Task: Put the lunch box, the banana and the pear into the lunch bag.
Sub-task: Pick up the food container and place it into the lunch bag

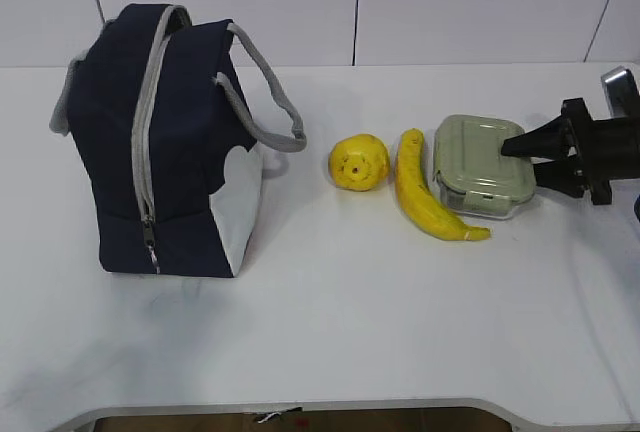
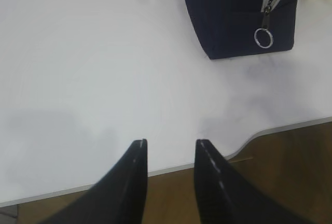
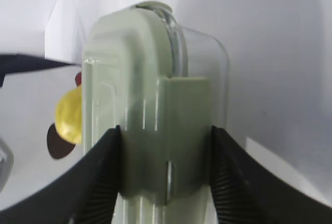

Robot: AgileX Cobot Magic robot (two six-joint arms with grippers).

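The lunch box (image 1: 478,167) with its sage-green lid sits on the white table at the right. My right gripper (image 1: 520,160) comes in from the right and its fingers clamp the box's latch side. In the right wrist view the lunch box (image 3: 150,68) fills the frame and the right gripper (image 3: 165,130) has both pads against it. The banana (image 1: 425,197) lies just left of the box, and the pear (image 1: 360,163) left of that. The navy lunch bag (image 1: 170,152) stands upright at the left. My left gripper (image 2: 171,142) hangs open and empty over the table's front edge, well short of the lunch bag (image 2: 233,22).
The bag's zipper pull with a metal ring (image 2: 263,38) hangs low on its near end, and its grey handle (image 1: 275,112) droops toward the pear. The table's front edge (image 1: 320,407) curves in at the corners. A white wall stands behind.
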